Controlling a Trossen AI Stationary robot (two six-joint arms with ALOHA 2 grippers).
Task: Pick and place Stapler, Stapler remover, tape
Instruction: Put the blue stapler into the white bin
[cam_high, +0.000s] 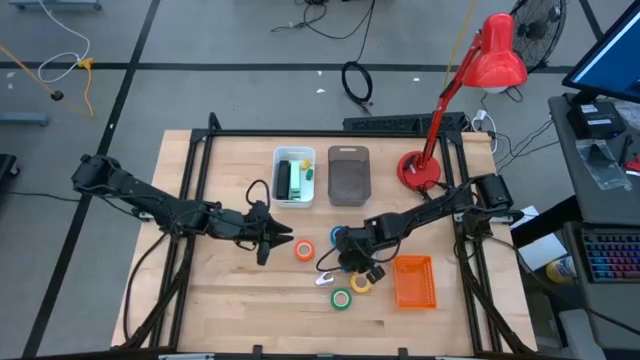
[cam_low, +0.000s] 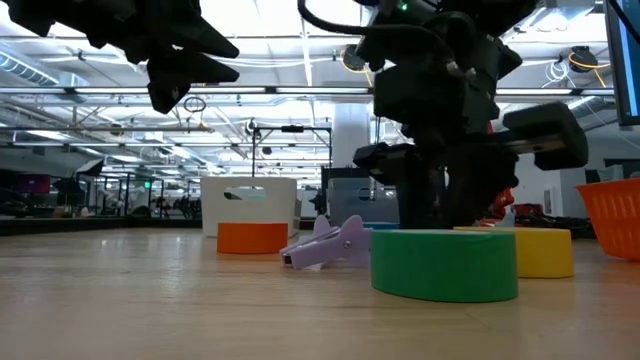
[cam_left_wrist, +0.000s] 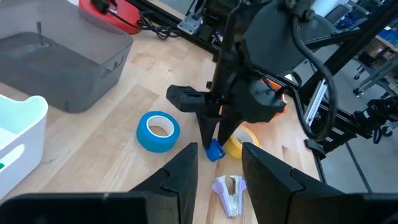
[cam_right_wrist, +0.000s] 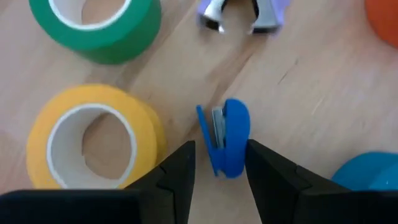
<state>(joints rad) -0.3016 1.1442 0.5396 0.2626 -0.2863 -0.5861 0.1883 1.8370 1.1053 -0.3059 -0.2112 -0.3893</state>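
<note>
**With fingers spread, right gripper straddles the stapler**

While the right gripper (cam_right_wrist: 216, 165) hangs unclenched over the small blue stapler (cam_right_wrist: 225, 138), yellow tape (cam_right_wrist: 90, 140) lies just beside, green tape (cam_right_wrist: 94, 25) and purple staple remover (cam_right_wrist: 244, 14) beyond. Left gripper (cam_high: 283, 237) hovers spread near orange tape (cam_high: 304, 251).

Right hand (cam_right_wrist: 216, 163) lowered, fingers apart, left hand (cam_high: 283, 237) raised, open

My high view looks straight down on the whole table (cam_high: 230, 300). My low view sits at tabletop height, facing the room, close behind the green tape roll (cam_low: 444, 263). My right wrist view hangs close over the small blue stapler (cam_right_wrist: 225, 138), which my left wrist view shares from farther off.
</note>
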